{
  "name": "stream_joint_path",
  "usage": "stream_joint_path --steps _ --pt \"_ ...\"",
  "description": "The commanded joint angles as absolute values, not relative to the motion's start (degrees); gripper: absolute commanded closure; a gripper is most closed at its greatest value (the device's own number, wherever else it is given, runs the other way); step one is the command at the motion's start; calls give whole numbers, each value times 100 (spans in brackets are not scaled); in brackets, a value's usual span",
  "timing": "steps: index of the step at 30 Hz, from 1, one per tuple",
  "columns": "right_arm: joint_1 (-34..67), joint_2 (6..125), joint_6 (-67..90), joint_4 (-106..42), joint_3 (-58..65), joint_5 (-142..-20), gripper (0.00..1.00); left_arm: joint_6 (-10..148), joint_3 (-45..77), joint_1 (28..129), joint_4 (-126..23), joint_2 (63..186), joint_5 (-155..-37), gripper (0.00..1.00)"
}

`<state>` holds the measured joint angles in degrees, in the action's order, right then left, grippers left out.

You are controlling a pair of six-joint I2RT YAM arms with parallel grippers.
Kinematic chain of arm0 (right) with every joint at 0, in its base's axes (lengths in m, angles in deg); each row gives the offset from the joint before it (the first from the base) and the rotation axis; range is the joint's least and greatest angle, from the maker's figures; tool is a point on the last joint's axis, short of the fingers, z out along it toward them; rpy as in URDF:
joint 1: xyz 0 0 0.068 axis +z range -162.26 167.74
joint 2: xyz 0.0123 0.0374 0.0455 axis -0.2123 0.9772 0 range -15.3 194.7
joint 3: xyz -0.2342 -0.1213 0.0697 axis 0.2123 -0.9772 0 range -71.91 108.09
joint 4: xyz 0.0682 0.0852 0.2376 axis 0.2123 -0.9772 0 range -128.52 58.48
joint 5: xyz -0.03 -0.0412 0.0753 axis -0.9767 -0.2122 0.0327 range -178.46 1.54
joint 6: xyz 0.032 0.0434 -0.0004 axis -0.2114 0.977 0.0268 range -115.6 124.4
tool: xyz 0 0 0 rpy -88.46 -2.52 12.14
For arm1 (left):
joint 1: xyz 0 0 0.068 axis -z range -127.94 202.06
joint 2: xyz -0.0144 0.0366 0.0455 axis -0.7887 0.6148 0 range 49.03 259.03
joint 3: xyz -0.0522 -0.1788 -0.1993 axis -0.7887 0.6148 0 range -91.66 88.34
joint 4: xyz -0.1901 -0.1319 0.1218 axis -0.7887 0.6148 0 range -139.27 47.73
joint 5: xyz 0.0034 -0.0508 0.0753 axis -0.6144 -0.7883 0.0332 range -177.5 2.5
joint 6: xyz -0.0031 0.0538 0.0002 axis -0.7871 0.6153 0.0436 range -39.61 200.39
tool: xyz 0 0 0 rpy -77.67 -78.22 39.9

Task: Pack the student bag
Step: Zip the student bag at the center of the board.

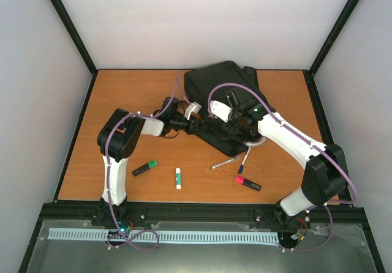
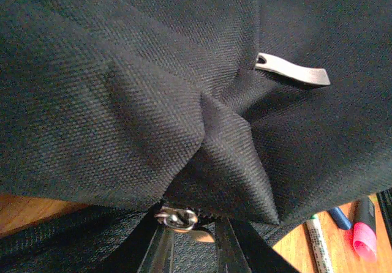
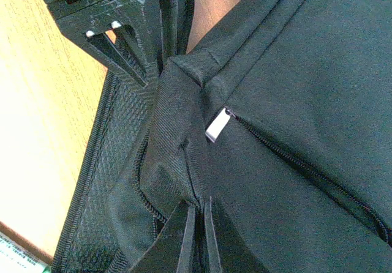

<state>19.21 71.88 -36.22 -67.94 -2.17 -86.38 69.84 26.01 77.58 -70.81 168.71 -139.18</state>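
A pink highlighter (image 1: 247,183) lies nearest, at five o'clock. Beyond it, the right gripper (image 3: 199,210) pinches a fold of the student bag (image 1: 220,84), which sits toward one o'clock. The left gripper (image 2: 193,229) straddles its zip slider (image 2: 176,218), grip unclear.

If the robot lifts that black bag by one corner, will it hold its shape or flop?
Probably flop: the bag creases into soft folds in the close-up views. It bunches where the right gripper pinches it, so it would likely sag. Its woven cloth looks grippy rather than slippery.
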Motion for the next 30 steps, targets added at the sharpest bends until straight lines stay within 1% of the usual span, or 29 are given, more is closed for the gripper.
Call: stream_joint_path --steps 1,7,12,15,19,25,30 --pt "1868 7245 -3507 -6669 -80 -8701 97 7043 2605 7782 -7353 16830 -13789 81" --pt "1868 7283 -3519 -6620 -122 -8710 97 7041 2986 7773 -7400 16531 -13542 88" --pt "1868 7329 -3515 -6564 -212 -8719 97 7080 3054 7773 -7194 16426 -13345 95" --pt "1868 7345 -3511 -6528 -302 -8732 97 7072 3067 7773 -7122 16423 -13337 98" --pt "1873 7381 -3497 -6488 -399 -8725 97 7020 3058 7773 -7081 16388 -13312 98" --pt "1868 7484 -3476 -6490 -432 -8708 97 7034 3015 7773 -6745 16176 -13314 91" --pt "1864 7554 -3446 -6472 -410 -8683 97 6997 2981 7764 -6740 16180 -13356 92"
